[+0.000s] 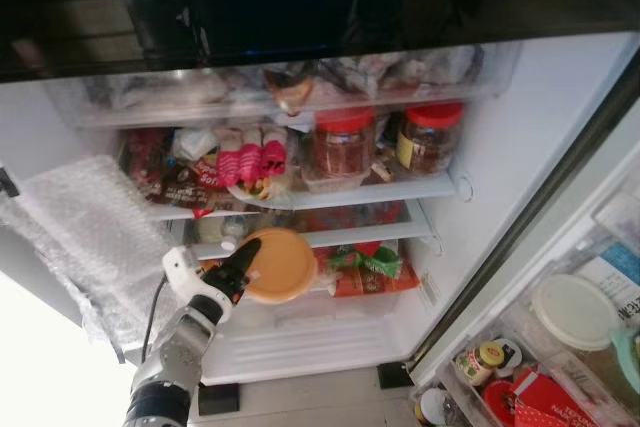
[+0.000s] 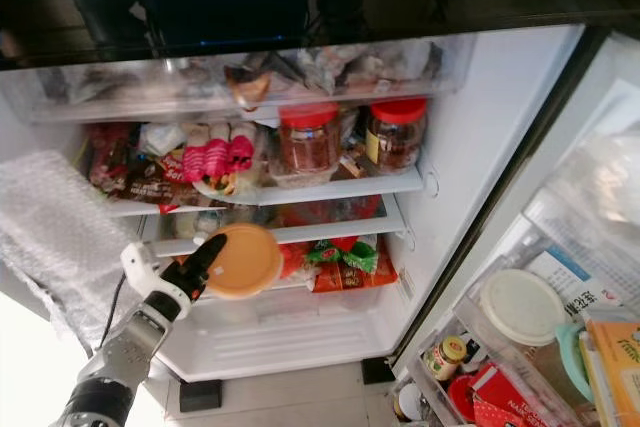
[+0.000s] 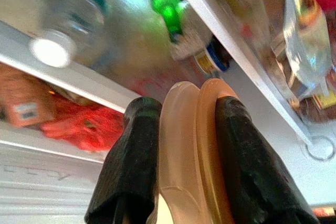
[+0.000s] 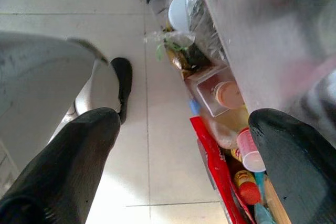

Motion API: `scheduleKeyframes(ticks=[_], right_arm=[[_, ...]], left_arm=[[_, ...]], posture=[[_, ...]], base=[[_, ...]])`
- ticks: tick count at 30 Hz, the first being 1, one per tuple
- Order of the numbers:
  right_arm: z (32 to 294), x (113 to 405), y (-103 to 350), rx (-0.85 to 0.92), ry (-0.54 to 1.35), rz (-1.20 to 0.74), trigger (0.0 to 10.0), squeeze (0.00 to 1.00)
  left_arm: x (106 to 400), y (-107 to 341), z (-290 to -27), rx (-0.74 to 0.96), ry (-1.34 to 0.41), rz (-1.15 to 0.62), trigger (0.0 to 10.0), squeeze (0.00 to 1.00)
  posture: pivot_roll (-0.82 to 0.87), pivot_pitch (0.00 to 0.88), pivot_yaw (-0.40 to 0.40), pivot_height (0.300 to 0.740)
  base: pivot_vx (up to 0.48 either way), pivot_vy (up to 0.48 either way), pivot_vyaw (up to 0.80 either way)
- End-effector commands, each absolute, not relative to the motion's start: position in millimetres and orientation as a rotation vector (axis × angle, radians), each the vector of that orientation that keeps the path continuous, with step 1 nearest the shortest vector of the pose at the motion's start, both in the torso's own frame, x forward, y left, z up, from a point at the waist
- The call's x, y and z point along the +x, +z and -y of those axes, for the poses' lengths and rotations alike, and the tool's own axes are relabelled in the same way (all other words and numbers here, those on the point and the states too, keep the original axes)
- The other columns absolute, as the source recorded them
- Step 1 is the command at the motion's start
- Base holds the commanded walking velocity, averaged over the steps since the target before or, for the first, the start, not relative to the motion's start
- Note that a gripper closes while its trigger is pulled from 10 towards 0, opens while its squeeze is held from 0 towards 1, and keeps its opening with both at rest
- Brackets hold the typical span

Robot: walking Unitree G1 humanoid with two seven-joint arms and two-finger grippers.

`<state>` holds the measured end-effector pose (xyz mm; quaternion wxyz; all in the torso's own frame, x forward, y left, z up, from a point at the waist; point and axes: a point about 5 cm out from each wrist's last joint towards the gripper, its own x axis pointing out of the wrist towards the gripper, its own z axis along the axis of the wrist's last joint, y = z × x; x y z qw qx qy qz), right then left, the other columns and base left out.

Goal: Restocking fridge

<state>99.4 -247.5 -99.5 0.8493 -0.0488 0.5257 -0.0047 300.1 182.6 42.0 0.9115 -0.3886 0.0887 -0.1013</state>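
left pincer (image 3: pixel 181 124) clenched on an orange lidded container (image 1: pixel 279 265) before the fridge shelf (image 1: pixel 330 237); right pincer (image 4: pixel 184 145) spread wide, grasping nothing.

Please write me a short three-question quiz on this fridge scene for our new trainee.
1. True or false: the left tool is shut on the orange lidded container.
2. What colour are the lids of the two jars on the upper shelf? A) green B) red C) white
3. Fill in: the right tool is ____, hanging over the tiled floor beside the door bins.

Key
1. True: the left wrist view shows both black fingers pressed on its rim, in front of the lower shelves.
2. B
3. open
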Motion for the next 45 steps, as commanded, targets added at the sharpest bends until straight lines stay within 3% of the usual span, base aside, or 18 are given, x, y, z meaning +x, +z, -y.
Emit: scheduleKeyframes(ticks=[1, 13, 23, 45], right_arm=[[251, 99, -99, -0.109, -0.021, -1.105, 10.0, 0.0], [252, 98, -99, -0.108, -0.027, -1.107, 10.0, 0.0], [251, 99, -99, -0.107, -0.009, -1.11, 10.0, 0.0], [251, 99, -98, -0.107, -0.004, -1.11, 10.0, 0.0]], left_arm=[[299, 40, -182, -0.808, -0.208, -0.194, 10.0, 0.0], [301, 40, -181, -0.816, -0.204, -0.185, 10.0, 0.0], [304, 42, -179, -0.811, -0.208, -0.18, 10.0, 0.0], [314, 50, -177, -0.831, -0.191, -0.129, 10.0, 0.0]], posture=[[-0.17, 0.057, 0.007, 0.74], [-0.18, 0.058, 0.004, 0.74], [-0.18, 0.053, 0.004, 0.65], [-0.18, 0.052, -0.002, 0.65]], base=[[0.0, 0.0, 0.0], [0.0, 0.0, 0.0], [0.0, 0.0, 0.0], [0.0, 0.0, 0.0]])
